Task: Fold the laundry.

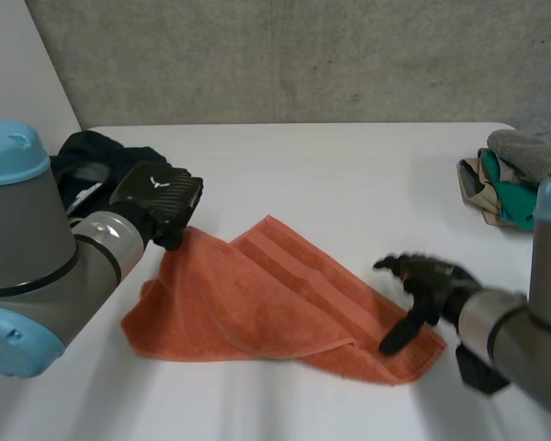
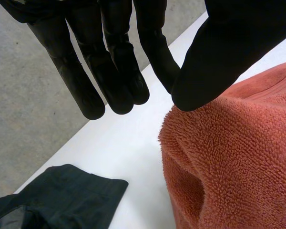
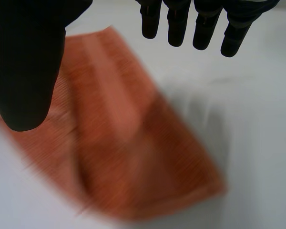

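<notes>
Black garment (image 1: 92,156): lies crumpled at the far left of the white table (image 1: 349,184).
Left hand (image 1: 161,200): thumb and index finger closed together, pinching the towel's bunched left corner.
Orange towel (image 1: 266,303): mid-table, loosely folded over, wrinkled.
Right hand (image 1: 424,287): spread open, grasping nothing, over the towel's right corner.
Clothes pile (image 1: 510,175): far right.

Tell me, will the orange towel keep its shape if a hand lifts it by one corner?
Probably not: the orange towel lies in soft folds and humps, so it should droop. Its looped pile looks grippy, unlikely to slip.
</notes>
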Controlling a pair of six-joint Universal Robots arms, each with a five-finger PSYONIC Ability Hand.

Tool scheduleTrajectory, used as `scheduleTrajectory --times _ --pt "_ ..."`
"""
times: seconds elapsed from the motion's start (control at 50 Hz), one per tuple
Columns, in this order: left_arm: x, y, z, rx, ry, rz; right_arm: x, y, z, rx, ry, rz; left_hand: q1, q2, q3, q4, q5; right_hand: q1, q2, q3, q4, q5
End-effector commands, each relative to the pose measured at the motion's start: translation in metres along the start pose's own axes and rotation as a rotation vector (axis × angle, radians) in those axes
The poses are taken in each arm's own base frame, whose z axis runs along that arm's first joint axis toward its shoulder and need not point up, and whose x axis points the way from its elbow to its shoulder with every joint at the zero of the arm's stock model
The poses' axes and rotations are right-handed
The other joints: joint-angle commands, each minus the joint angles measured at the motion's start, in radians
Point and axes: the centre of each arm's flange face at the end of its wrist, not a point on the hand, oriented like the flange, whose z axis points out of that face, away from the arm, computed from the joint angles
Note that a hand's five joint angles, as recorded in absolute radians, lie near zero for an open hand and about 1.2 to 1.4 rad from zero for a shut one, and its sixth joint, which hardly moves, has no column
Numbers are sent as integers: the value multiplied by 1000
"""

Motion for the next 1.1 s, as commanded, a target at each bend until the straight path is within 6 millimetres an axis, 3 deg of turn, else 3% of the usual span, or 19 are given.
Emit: scheduleTrajectory --times 0.02,0.16,0.3,0.52,0.56,0.62,0.64,0.7,0.74,0.76,0.78,0.88,0.96,0.98,1.04,1.06,1.1 --pt "6 7 12 2 41 -6 -21 43 -18 8 -78 -97 224 199 201 197 228 121 140 137 138 121" --pt "12 11 21 37 72 -4 -23 54 -7 78 -24 -164 224 199 201 197 228 353 372 369 370 353" --pt "13 13 23 41 69 -4 -21 59 8 90 17 -209 199 173 175 171 202 400 419 417 417 401" --pt "12 19 22 16 73 -9 -29 64 24 110 3 -245 -491 -516 -515 -519 -487 556 574 572 572 556" --pt "11 22 21 -2 73 -11 -30 64 28 110 1 -246 -600 -625 -623 -628 -596 719 738 736 736 720" --pt "10 27 20 -28 77 -16 -30 62 31 124 3 -247 -729 -754 -752 -756 -725 1168 1187 1184 1185 1168" --pt "10 28 20 -33 78 -14 -30 60 31 133 4 -245 -747 -772 -770 -775 -743 1170 1189 1186 1186 1170" --pt "12 33 18 -64 92 -18 -30 55 28 154 6 -247 -680 -705 -704 -708 -676 1170 1189 1186 1186 1170" --pt "13 36 16 -83 103 -19 -30 48 24 183 6 -244 -344 -369 -367 -371 -340 1170 1189 1186 1186 1170" --pt "14 39 15 -100 112 -21 -28 37 20 224 14 -238 120 95 97 93 124 1170 1189 1186 1186 1170" --pt "15 40 15 -109 116 -25 -24 31 19 239 24 -235 223 198 200 196 227 1170 1189 1186 1186 1170" --pt "14 35 23 -99 112 -5 -13 -3 20 322 41 -289 224 199 201 197 228 1170 1189 1186 1186 1170" --pt "-14 -8 42 70 -7 28 -18 -52 28 460 43 -413 224 199 201 197 228 1170 1189 1186 1186 1170" --pt "-35 -32 47 157 -103 12 -18 -81 31 543 71 -449 224 199 201 197 228 1170 1189 1186 1186 1170" --pt "-65 -72 44 319 -251 -62 -13 -131 31 689 149 -481 224 199 201 197 228 1170 1189 1186 1186 1170" --pt "-85 -96 37 428 -335 -128 -8 -164 27 796 209 -485 224 199 201 197 228 1170 1189 1186 1186 1170" --pt "-104 -117 27 541 -415 -199 -2 -196 20 909 270 -478 224 199 201 197 228 1170 1189 1186 1186 1170"
